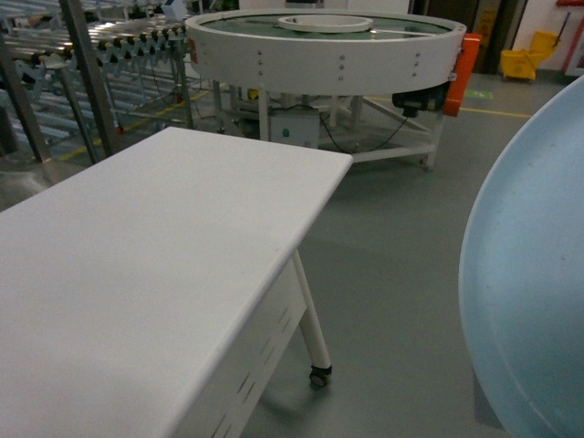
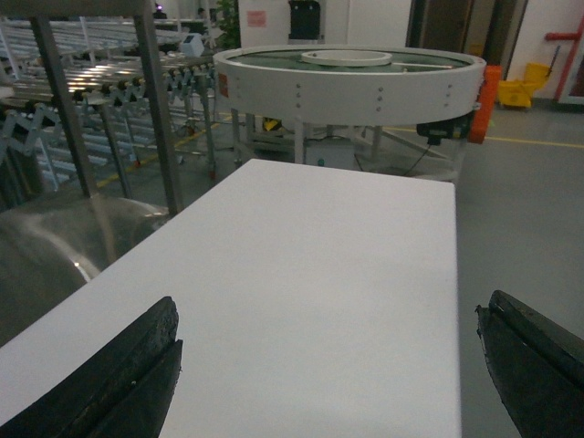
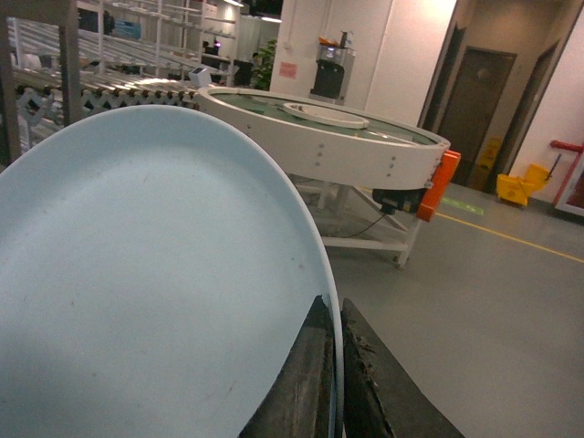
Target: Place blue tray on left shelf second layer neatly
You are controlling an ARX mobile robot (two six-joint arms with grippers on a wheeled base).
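Blue tray (image 3: 155, 283): held aloft, tilted on edge, at 3 o'clock of head view, off table (image 1: 155, 265), over grey floor (image 1: 401, 246).
Right hand (image 3: 334, 383): fingers pinching tray rim at 5 o'clock of tray.
Left hand (image 2: 328, 365): fingers spread wide, nothing between, above table.
Round conveyor (image 1: 328, 46): 12 o'clock beyond table.
Steel rack uprights (image 1: 82, 73): 10 o'clock.
Yellow mop bucket (image 1: 529, 55): 1 o'clock, far.

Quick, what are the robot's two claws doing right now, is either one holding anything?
Left gripper: open, holding nothing, above the white table.
Right gripper: closed on the rim of the blue tray.
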